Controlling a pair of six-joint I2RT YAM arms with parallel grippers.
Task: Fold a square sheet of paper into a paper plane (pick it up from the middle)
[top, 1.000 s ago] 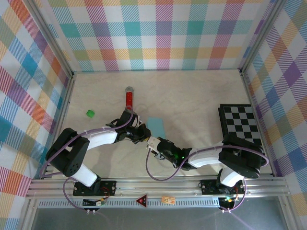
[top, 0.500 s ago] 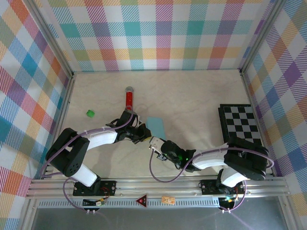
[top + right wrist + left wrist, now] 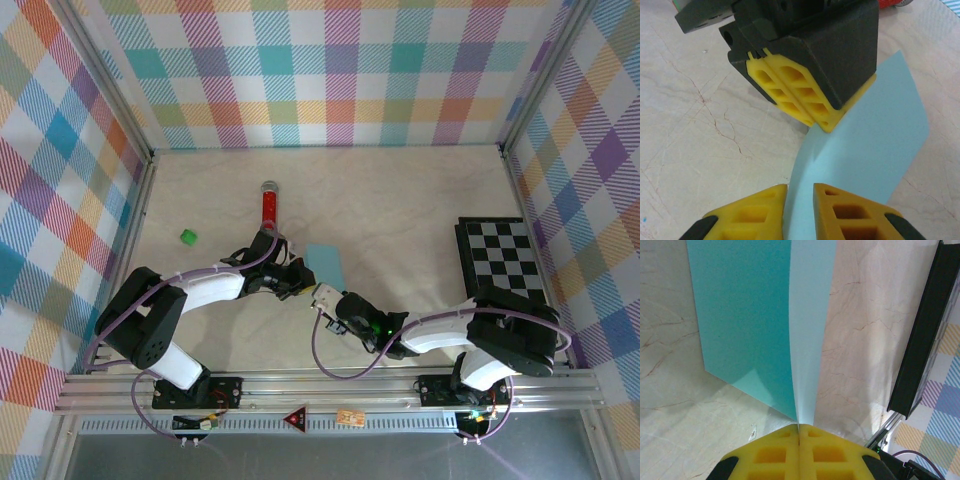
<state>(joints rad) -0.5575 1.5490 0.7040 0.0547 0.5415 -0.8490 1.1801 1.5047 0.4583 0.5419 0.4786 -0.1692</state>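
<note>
Square sheet of paper, light cyan, is lying near the middle of the desk as a narrow strip, apparently doubled over; in the left wrist view one deeper-toned panel is resting flat while a paler panel is rising from it towards the near end. The left fingers are pressing flat together on that near end, holding the sheet. The right fingers are standing narrowly apart just beside them, straddling the sheet's edge without clamping it. The sheet is reading as very light, thin and limp: it is bowing between its supports, so it is likely to sag, slip or crease wherever it is being pinched too hard. Taking hold close to an edge or along the fold line, with a second grip near the first, is probably the safest way of keeping it taut. Well apart from the work, a red glittery tube and a small green block are lying to the left, and a checkered board is lying to the right.
</note>
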